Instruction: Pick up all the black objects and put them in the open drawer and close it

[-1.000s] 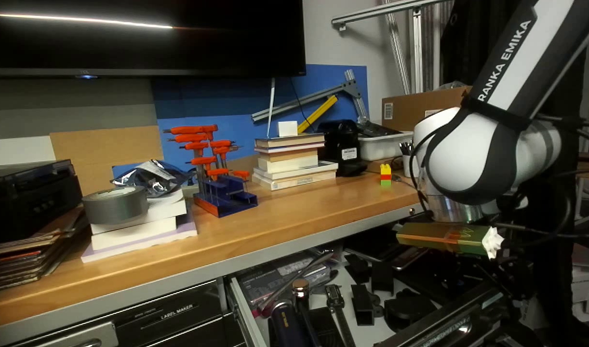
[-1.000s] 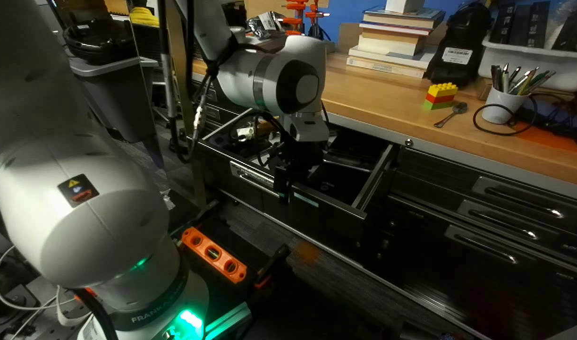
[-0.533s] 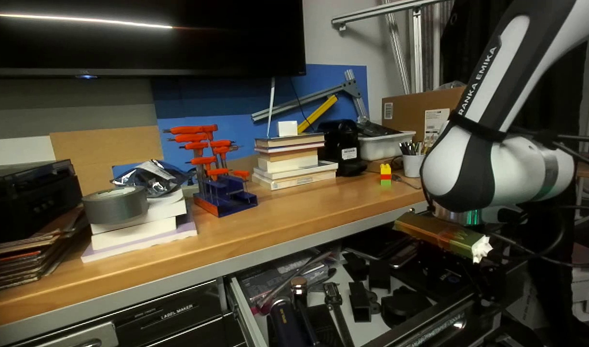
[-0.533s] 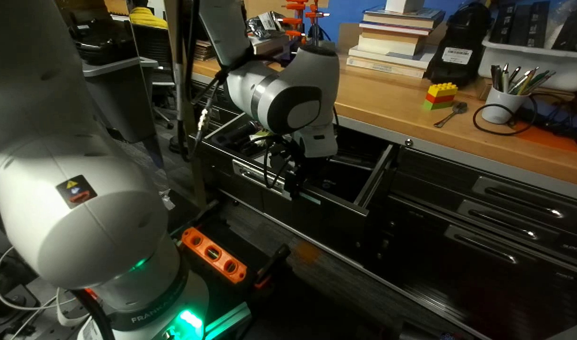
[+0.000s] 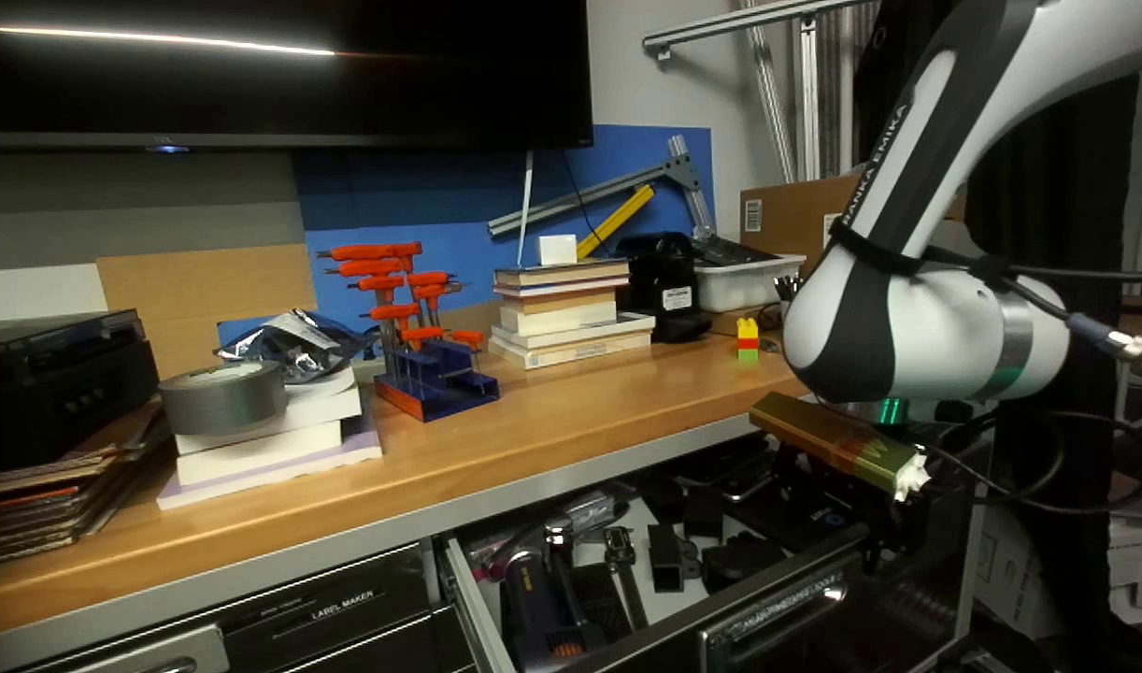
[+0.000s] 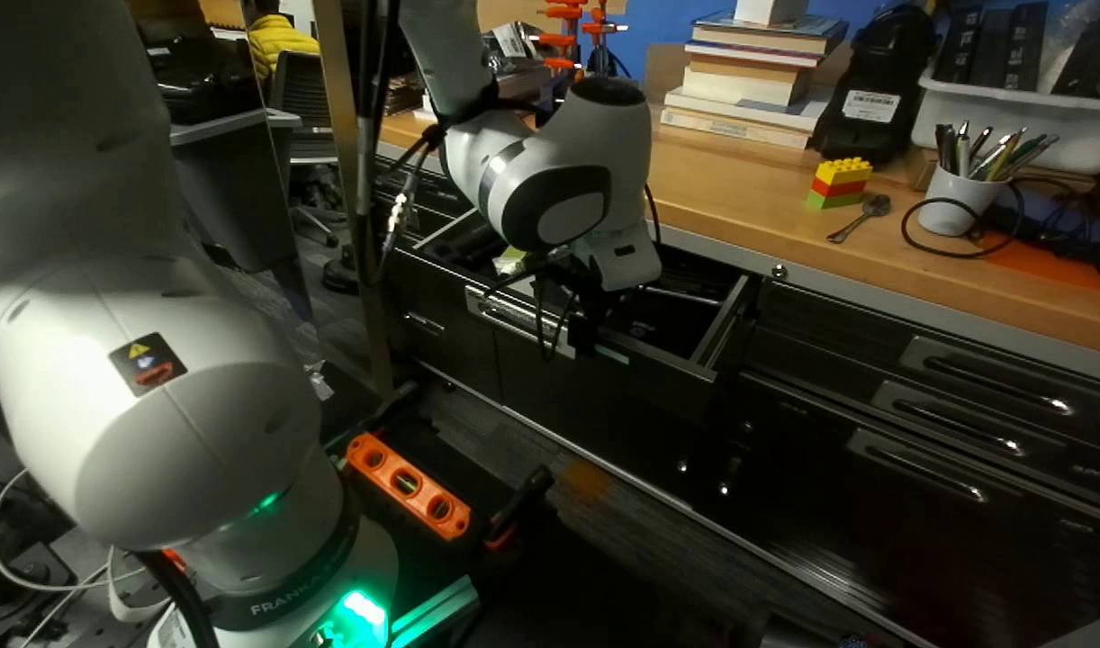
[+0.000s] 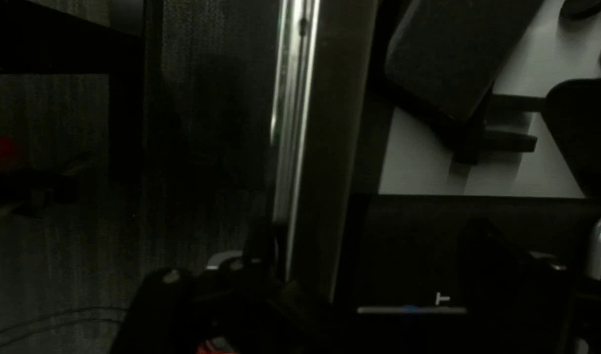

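Note:
The open drawer (image 5: pixel 795 598) is pulled partway out from under the worktop. Inside it lie several chunky black objects, among them a black block (image 5: pixel 665 558), a second block (image 5: pixel 703 512) and a rounded black piece (image 5: pixel 741 561). From above, the wrist view shows a slanted black block (image 7: pixel 443 54) close behind the drawer's front wall (image 7: pixel 330 137). My gripper (image 7: pixel 374 246) is open astride that wall: the left finger is outside, by the metal rim, and the right one is inside, over a dark flat case. In an exterior view the gripper (image 6: pixel 595 319) hangs at the drawer front.
In the drawer, a caliper (image 5: pixel 622 570) and a dark blue tool (image 5: pixel 538 608) lie left of the blocks. The wooden worktop (image 5: pixel 590 402) overhangs it, bearing books (image 5: pixel 571 318) and a red-and-blue tool rack (image 5: pixel 431 374). An orange level (image 6: pixel 406 484) lies near the robot base.
The drawer has slid inward, toward the cabinet, with its contents. My gripper has moved the same way, along the drawer front, and stays open.

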